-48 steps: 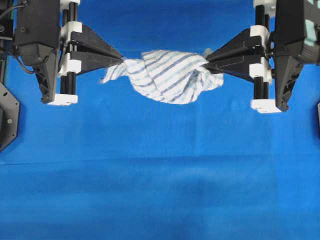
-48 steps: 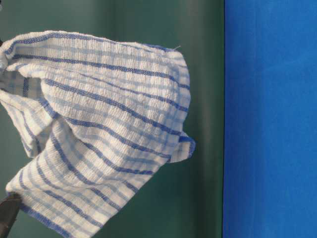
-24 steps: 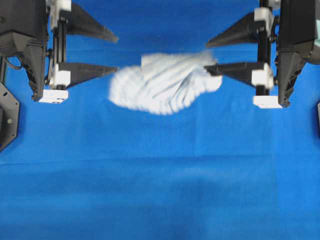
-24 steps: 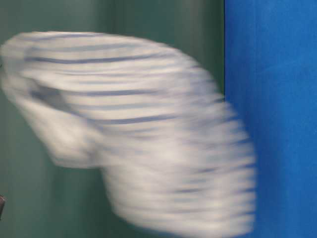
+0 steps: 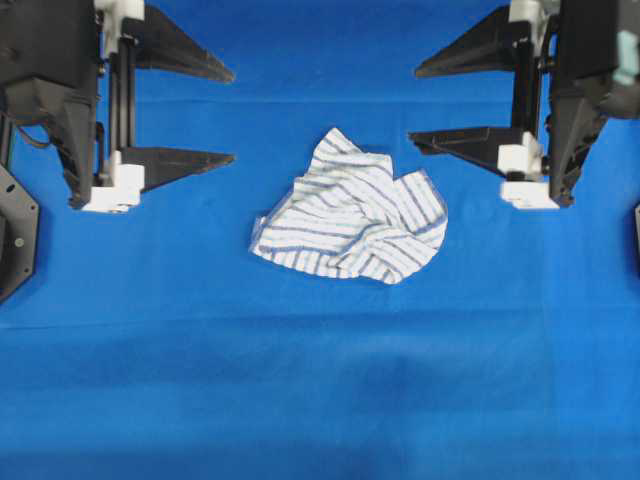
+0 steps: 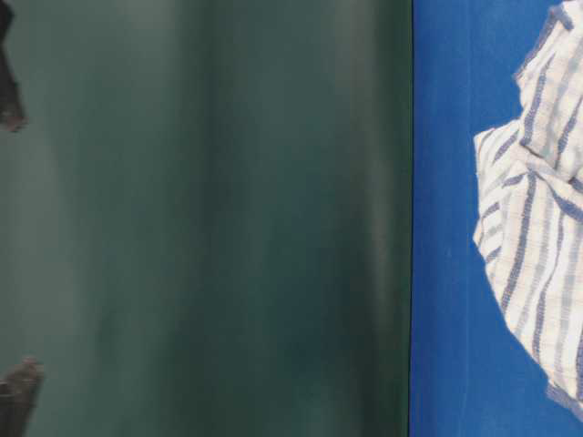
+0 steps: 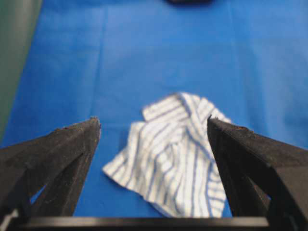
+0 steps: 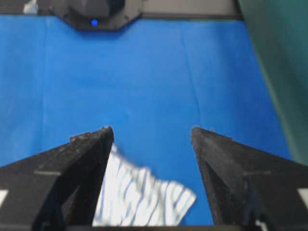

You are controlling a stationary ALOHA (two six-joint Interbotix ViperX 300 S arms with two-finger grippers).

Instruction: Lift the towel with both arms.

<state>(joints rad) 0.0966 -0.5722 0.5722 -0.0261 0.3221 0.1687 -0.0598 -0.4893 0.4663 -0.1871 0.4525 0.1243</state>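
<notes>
The white towel with thin blue stripes [image 5: 350,222] lies crumpled on the blue table covering, between the two arms. It also shows in the table-level view [image 6: 537,209], the left wrist view [image 7: 173,154] and the right wrist view [image 8: 139,199]. My left gripper [image 5: 232,116] is open and empty, left of and above the towel; its jaws stand wide apart [image 7: 153,122]. My right gripper [image 5: 413,108] is open and empty, right of and above the towel [image 8: 151,131]. Neither gripper touches the towel.
The blue covering [image 5: 320,380] spreads over the whole table. A dark green wall [image 6: 209,218] stands behind the table's edge. A black arm base with a blue light [image 8: 95,13] sits at the far end in the right wrist view.
Both grippers opened and let go of the towel. The towel dropped from mid-air onto the blue covering and now lies crumpled there.
</notes>
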